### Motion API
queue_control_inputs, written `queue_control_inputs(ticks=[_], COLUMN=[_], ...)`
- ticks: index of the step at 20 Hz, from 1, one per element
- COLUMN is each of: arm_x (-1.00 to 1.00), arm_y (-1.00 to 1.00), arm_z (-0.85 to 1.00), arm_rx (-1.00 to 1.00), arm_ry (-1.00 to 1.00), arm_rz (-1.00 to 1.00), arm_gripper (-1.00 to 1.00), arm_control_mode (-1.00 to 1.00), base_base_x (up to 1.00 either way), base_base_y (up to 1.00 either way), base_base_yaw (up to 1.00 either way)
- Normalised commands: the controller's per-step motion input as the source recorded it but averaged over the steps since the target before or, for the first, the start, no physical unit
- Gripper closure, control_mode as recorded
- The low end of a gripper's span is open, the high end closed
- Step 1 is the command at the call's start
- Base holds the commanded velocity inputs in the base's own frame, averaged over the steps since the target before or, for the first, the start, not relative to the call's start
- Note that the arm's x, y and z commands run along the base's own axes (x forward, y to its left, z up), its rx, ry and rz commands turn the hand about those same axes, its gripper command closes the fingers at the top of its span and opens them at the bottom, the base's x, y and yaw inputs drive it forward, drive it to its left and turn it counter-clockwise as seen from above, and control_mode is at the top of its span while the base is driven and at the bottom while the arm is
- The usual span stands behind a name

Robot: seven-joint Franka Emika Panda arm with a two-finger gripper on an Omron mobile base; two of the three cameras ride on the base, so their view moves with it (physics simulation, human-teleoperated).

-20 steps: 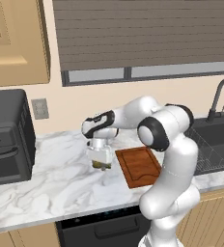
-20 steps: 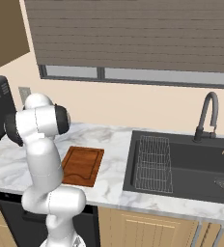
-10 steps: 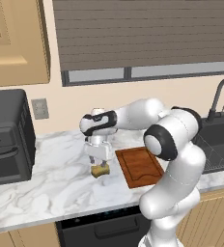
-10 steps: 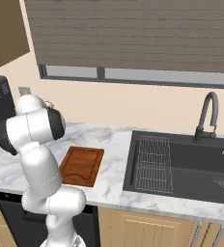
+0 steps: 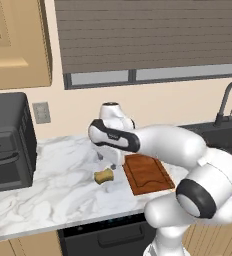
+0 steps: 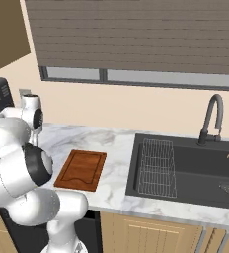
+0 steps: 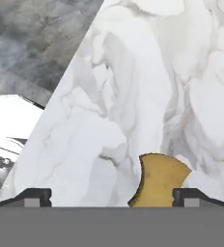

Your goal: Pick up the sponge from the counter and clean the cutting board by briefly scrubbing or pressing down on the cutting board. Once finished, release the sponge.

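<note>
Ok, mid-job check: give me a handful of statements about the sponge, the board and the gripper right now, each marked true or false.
1. The small mustard-yellow sponge lies on the white marble counter. True.
2. The sponge sits on top of the reddish-brown wooden cutting board. False: it lies on the marble just beside the board's left edge, as the left base view shows.
3. The gripper is open. True: in the hand view its tips stand wide apart.
4. The gripper is clamped on the sponge. False: the sponge sits loose near one tip, not squeezed between both.
5. The black sink holds the sponge. False: it holds a wire rack.
</note>
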Motion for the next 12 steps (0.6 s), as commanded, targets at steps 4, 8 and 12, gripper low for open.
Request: queue_control_inputs(ticks=[4, 8, 12], arm_x=[-0.43, -0.31, -0.17], arm_y=[-0.32, -0.36, -0.39], arm_z=[0.75, 0.74, 0.77], arm_rx=[0.0, 0.0, 0.0], arm_ry=[-0.3, -0.22, -0.18], arm_rz=[-0.04, -0.05, -0.04], arm_gripper=[-1.0, -1.0, -1.0], arm_control_mode=[-1.0, -1.0, -1.0], base_base_x=[0.0, 0.0, 0.0], base_base_y=[0.0, 0.0, 0.0], base_base_yaw=[0.0, 0.0, 0.0])
